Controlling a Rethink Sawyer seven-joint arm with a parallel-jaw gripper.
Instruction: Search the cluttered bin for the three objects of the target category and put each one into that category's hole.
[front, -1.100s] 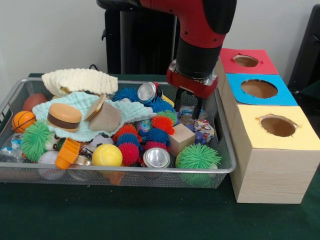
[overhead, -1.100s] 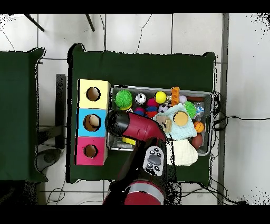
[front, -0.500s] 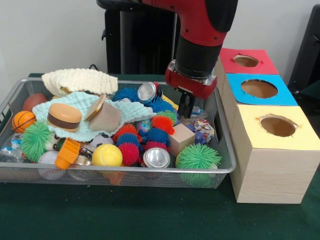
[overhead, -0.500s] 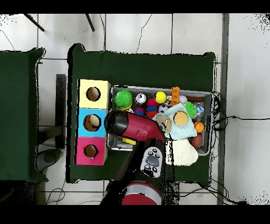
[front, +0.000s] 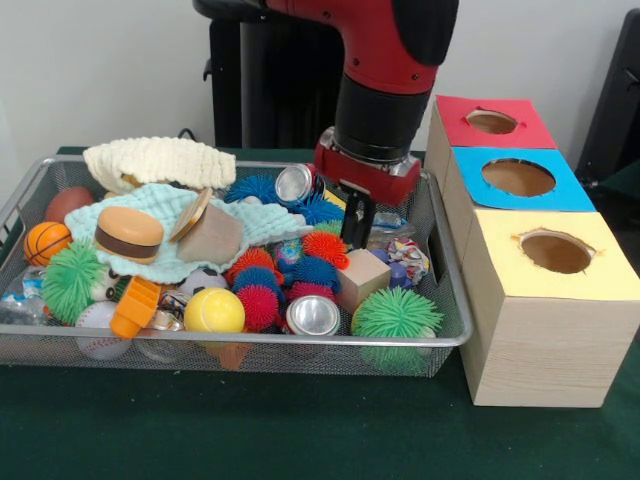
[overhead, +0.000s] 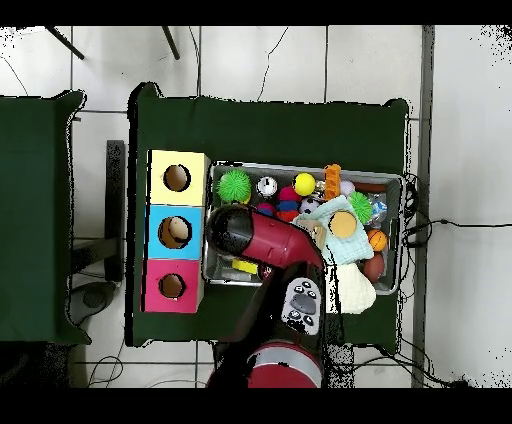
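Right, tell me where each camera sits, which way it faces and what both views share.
Front view: across the table, facing the robot, looking at the wire bin and three boxes; the red arm and tool show.
Overhead view: above the table, looking straight down; the arm covers part of the bin.
Shared: bin, yellow-topped box, green spiky ball.

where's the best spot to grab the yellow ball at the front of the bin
Grip the yellow ball across its widest part, coming straight down from above. Its rounded top is exposed, while the orange toy, red spiky ball and bin's front wall crowd its sides, but fingers probably fit best left and right.
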